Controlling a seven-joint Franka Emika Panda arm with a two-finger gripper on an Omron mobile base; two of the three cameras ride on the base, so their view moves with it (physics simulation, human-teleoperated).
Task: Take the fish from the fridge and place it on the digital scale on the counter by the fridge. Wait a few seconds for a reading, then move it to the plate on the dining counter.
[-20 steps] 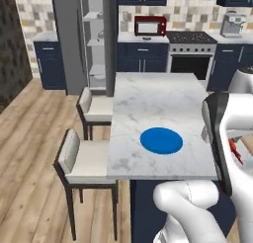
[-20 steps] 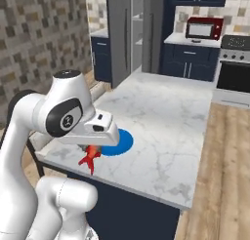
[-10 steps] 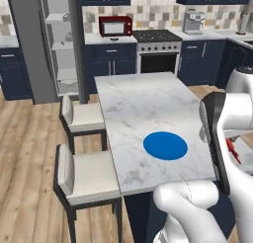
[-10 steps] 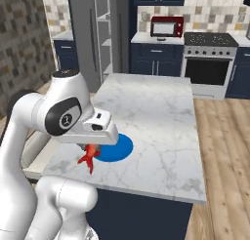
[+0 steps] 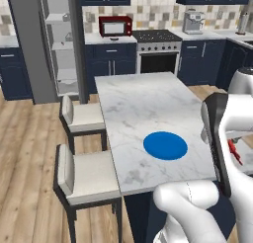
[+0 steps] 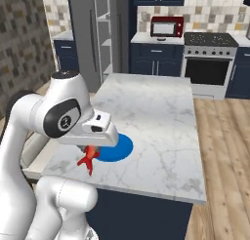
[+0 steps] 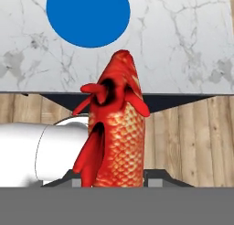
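Navy kitchen behind, our left base view shows the flat bright blue plate (image 5: 165, 145) on the long white marble counter (image 5: 143, 103). From the right, our end effector (image 6: 91, 155) is clamped on the small orange-red fish (image 6: 89, 158) over the counter's near edge. Hand view: we judge an early release drops it short of the plate.

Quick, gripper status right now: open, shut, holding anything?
Gripper: shut on the fish, hanging near the dining counter's edge, short of the plate.
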